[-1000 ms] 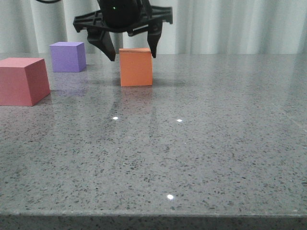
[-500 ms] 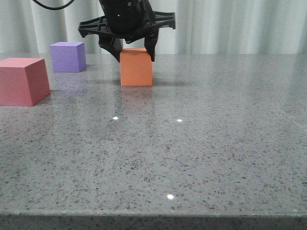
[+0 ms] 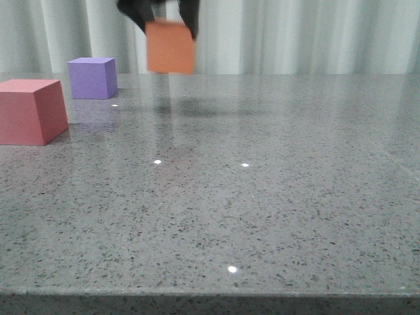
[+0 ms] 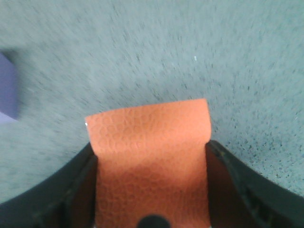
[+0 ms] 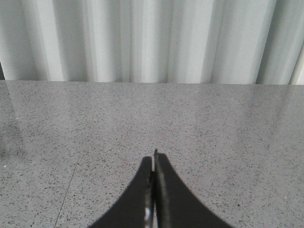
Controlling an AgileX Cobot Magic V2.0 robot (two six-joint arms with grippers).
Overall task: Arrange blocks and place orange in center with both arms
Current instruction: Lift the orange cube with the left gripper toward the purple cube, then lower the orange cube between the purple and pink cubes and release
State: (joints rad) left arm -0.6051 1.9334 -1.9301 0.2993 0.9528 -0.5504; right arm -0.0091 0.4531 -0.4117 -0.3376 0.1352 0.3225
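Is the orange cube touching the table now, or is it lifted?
Apart. In the front view the orange cube hangs above the table, held by the left gripper, with the table top visible under its bottom edge.

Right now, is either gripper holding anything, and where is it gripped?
The left gripper holds the orange cube by two opposite side faces, lifted clear of the table. The right gripper is shut, holding nothing.

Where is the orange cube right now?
In the front view the orange cube hangs above the table, gripped by the left gripper, right of the purple cube and red-pink cube.
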